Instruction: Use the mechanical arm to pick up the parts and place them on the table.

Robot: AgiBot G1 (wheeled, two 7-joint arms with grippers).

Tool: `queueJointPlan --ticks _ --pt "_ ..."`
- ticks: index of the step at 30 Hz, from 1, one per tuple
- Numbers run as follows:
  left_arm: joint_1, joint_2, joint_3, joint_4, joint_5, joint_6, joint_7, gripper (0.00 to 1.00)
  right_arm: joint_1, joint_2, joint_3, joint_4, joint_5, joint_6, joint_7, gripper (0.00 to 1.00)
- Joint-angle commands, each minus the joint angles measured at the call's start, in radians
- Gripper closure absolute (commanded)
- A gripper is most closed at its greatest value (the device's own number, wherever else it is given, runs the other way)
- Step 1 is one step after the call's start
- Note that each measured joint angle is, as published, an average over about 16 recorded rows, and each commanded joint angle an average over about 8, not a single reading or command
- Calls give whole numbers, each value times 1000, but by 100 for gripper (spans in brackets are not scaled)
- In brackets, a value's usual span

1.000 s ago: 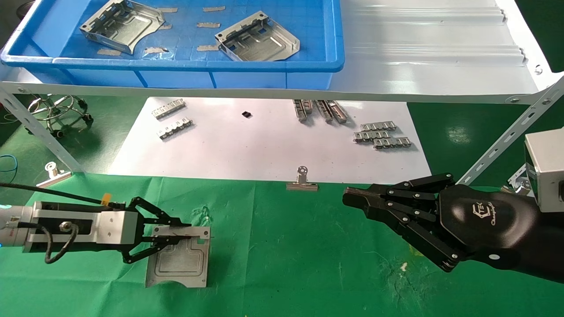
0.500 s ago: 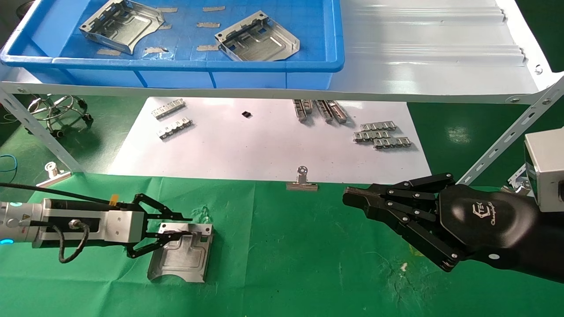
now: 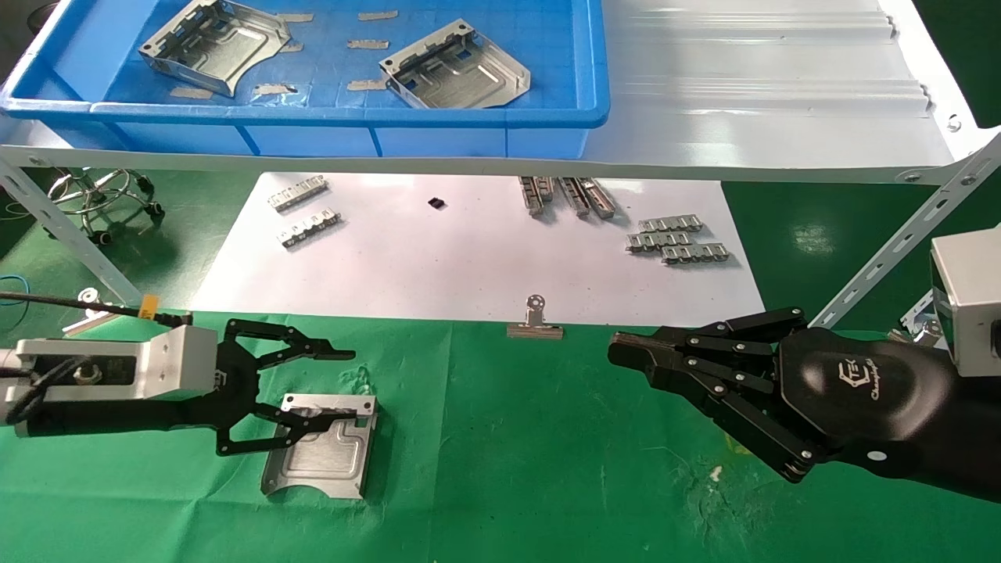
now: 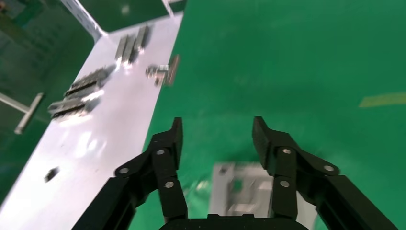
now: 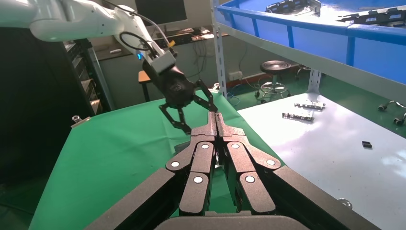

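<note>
1. A wrinkled bright green cloth table (image 3: 547, 469) lies below a pale grey-white metal shelf (image 3: 766, 94) that carries a blue plastic tray (image 3: 313, 117).
2. One silver stamped sheet-metal part (image 3: 321, 457) lies flat on the cloth, apparently just set down.
3. The left gripper (image 3: 317, 391) hovers over its far edge, fingers partly open and empty.
4. Two more silver parts (image 3: 215, 43) wait in the tray, likely next.
5. The right gripper (image 3: 626, 352) is parked to the right above the cloth, fingers pressed together, holding nothing.
</note>
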Motion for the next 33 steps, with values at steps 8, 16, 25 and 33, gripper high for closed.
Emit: queueJointPlan --ticks 8,16,25,33 --pt "65 -32 -72 -120 -47 8 -145 0 0 0 0 0 0 0 0 0" --pt "140 -67 -154 -259 -79 -9 -267 0 0 0 0 0 0 0 0 0" --pt "226 -106 -248 -418 -116 -28 -407 0 0 0 0 0 0 0 0 0" --pt "301 -141 -330 -557 -149 -45 -529 0 0 0 0 0 0 0 0 0"
